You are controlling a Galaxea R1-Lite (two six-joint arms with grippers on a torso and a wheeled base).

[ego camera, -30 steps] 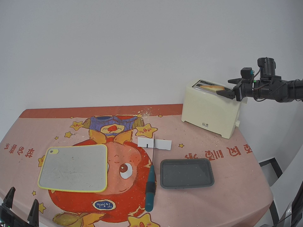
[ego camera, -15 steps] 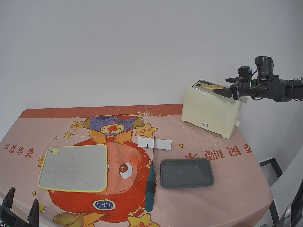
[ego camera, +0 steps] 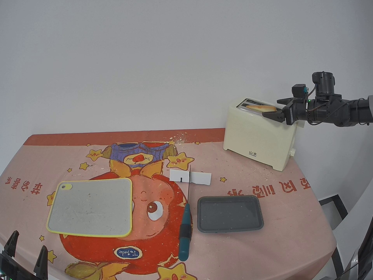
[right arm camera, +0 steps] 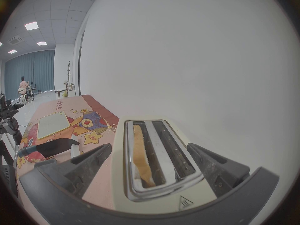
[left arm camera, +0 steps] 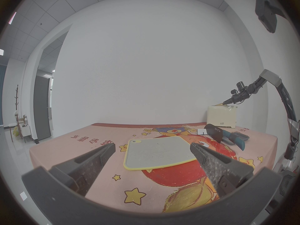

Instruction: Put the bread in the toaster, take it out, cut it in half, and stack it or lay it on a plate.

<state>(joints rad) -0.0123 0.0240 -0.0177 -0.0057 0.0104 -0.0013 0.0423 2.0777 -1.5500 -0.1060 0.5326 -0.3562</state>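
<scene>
A cream toaster stands at the table's far right. One bread slice sits in its slot, its top edge showing; the other slot beside the slice holds nothing. My right gripper hovers open just above the toaster's right end, its fingers either side of the slots and apart from the bread. My left gripper is open and holds nothing, low at the table's near left corner. A grey, yellow-rimmed cutting board lies front left. A teal-handled knife lies at centre beside a dark grey plate.
The knife's blade tip rests in a white paper holder. Crumbs are scattered on the printed pink tablecloth. A wall stands close behind the toaster, and the table's right edge runs just past it.
My right gripper has edged slightly left and levelled out over the toaster top. The bread stays in its slot and the left arm has not moved.
</scene>
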